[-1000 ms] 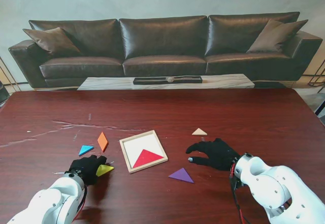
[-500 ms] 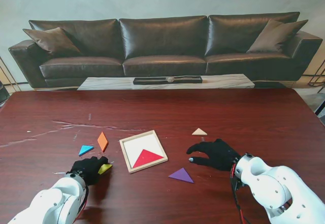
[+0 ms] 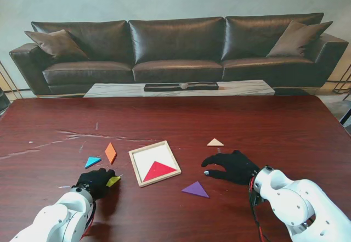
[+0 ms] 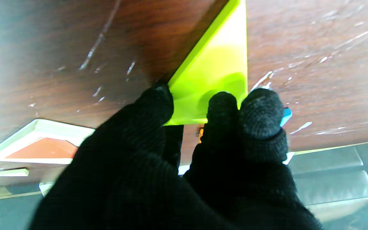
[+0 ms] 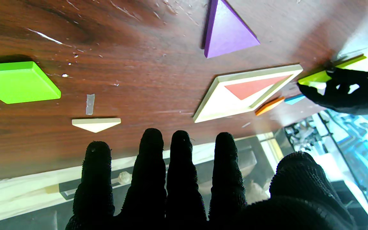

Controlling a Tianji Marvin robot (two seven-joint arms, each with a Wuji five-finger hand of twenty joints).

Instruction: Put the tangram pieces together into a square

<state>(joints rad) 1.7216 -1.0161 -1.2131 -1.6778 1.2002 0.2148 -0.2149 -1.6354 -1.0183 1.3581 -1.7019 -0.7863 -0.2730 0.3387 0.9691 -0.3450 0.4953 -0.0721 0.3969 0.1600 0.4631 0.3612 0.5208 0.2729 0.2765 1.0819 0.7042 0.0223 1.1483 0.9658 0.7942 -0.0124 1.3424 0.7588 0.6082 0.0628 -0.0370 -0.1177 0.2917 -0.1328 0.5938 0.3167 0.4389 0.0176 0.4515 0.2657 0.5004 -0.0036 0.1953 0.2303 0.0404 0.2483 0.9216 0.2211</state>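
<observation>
Seven flat tangram pieces are countable across the views, on a dark red-brown wooden table (image 3: 230, 116). The square pale-wood tray (image 3: 155, 163) holds a red triangle (image 3: 158, 170) inside its rim. To its left lie an orange parallelogram (image 3: 111, 152) and a small blue triangle (image 3: 92, 161); nearer to me sits a purple triangle (image 3: 196, 189); farther right, a cream triangle (image 3: 215, 142). The black-gloved left hand (image 3: 94, 181) pinches a yellow-green triangle (image 3: 113, 181); the left wrist view shows thumb and fingertips (image 4: 260, 105) gripping its edge, the piece tilted off the table. The black-gloved right hand (image 3: 231, 165) hovers empty, fingers spread. Only the right wrist view shows a bright green square piece (image 5: 16, 81), hidden beneath that hand from the stand.
</observation>
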